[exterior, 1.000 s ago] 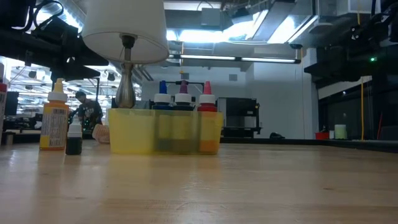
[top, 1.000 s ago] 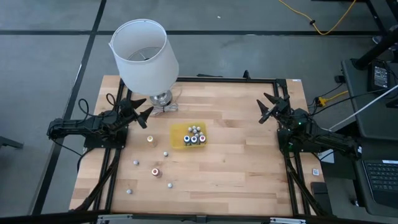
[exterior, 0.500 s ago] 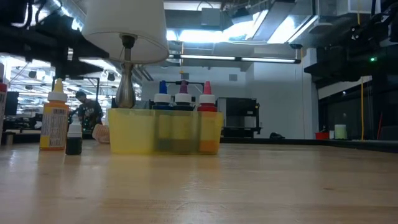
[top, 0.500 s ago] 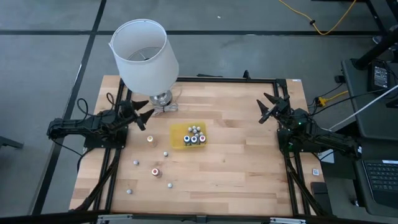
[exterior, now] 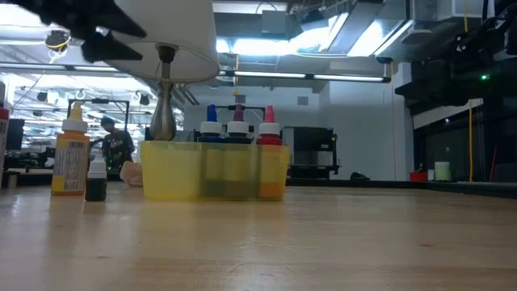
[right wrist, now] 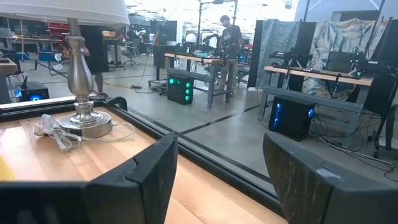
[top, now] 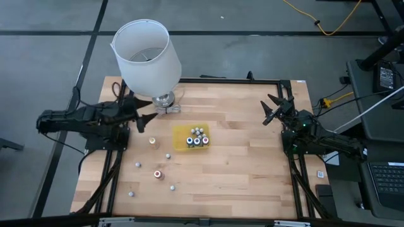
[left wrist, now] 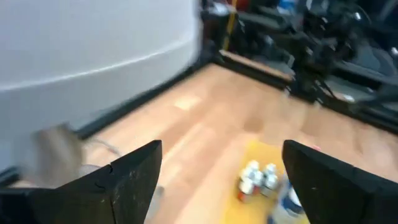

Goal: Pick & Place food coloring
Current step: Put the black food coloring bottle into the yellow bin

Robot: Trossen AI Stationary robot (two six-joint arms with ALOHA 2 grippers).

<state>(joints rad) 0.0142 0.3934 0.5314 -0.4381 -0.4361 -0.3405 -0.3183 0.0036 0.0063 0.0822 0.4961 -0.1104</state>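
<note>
We find the food coloring bottles [top: 197, 137] in two groups. Several stand upright in the yellow tray [top: 180, 140] near the middle of the table [top: 240, 164], long axes vertical, caps up; in the low view their blue, dark and red tips [exterior: 237, 123] rise above the tray wall. The rest are scattered on the bare wood to the left of and nearer than the tray. An orange-topped bottle [top: 152, 141] stands just left of the tray, and a red-topped one [top: 157, 173] sits nearer. In the low view a taller orange bottle [exterior: 71, 158] and a small dark one [exterior: 96, 179] stand upright, nozzles up. We cannot tell whether the smallest scattered bottles stand or lie.

The left end effector [top: 144, 112] hovers above the far-left part of the table, beside the lamp base [top: 164, 101], its fingers [left wrist: 134, 177] spread wide with nothing between them. It points toward the tray. The right end effector [top: 275, 108] waits at the far-right edge, fingers parted and empty.

The table is light wood planking in a dark frame. A white lampshade [top: 146, 55] overhangs its far-left corner, and a pale cord [right wrist: 53, 134] lies by the base. Beyond the table we see a grey floor, workbenches, ceiling lights, and a person [right wrist: 231, 34] standing far off.
</note>
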